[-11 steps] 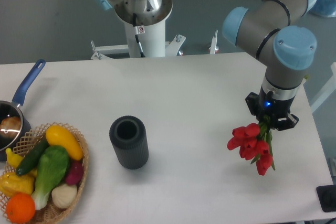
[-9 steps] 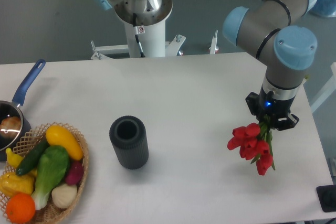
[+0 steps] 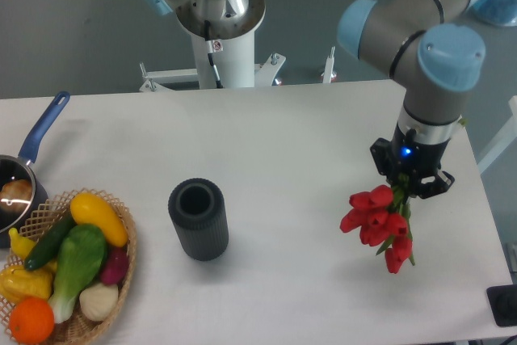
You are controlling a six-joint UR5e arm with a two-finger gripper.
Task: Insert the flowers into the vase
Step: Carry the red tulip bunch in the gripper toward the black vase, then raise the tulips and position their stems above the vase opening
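The flowers (image 3: 374,220), a bunch of red tulip buds on green stems, hang at the right of the table with their heads pointing down. My gripper (image 3: 403,189) is shut on their stems just above the buds. The vase (image 3: 198,219), a dark ribbed cylinder with an open round mouth, stands upright left of centre, well to the left of the flowers and apart from them.
A wicker basket (image 3: 127,241) of produce sits at the front left corner. A blue-handled saucepan (image 3: 32,148) lies at the left edge. A white robot pedestal (image 3: 222,46) stands behind the table. A dark object (image 3: 504,306) sits at the front right edge.
The gripper has moved slightly left with the flowers, which now hang a little closer to the vase.
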